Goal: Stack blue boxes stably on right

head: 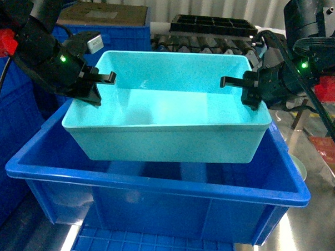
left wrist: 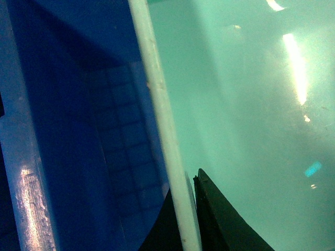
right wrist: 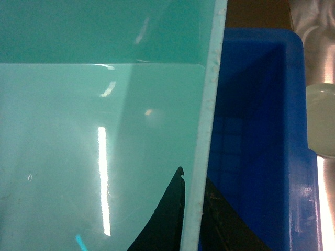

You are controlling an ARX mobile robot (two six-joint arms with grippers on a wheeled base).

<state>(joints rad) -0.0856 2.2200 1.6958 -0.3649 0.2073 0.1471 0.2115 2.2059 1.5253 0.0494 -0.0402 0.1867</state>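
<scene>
A light turquoise tub (head: 167,125) hangs level over the opening of the larger royal-blue crate (head: 154,183). My left gripper (head: 97,86) is shut on the tub's left wall, one finger inside and one outside. My right gripper (head: 248,94) is shut on the right wall in the same way. In the left wrist view the left gripper (left wrist: 186,214) pinches the tub's pale rim (left wrist: 162,115), with the crate's gridded floor (left wrist: 120,146) beside it. The right wrist view has the right gripper (right wrist: 192,209) clamped on the tub's rim (right wrist: 207,120), the crate (right wrist: 251,130) to its right. I cannot tell whether the tub's base touches the crate.
More blue crates (head: 6,124) stand at the left, one with a brown cardboard box (head: 108,13) on it. A black tray (head: 213,23) lies on rollers behind. A pale bowl (head: 299,164) (right wrist: 322,120) sits on the metal surface right of the crate. A blue grid panel (head: 151,248) lies in front.
</scene>
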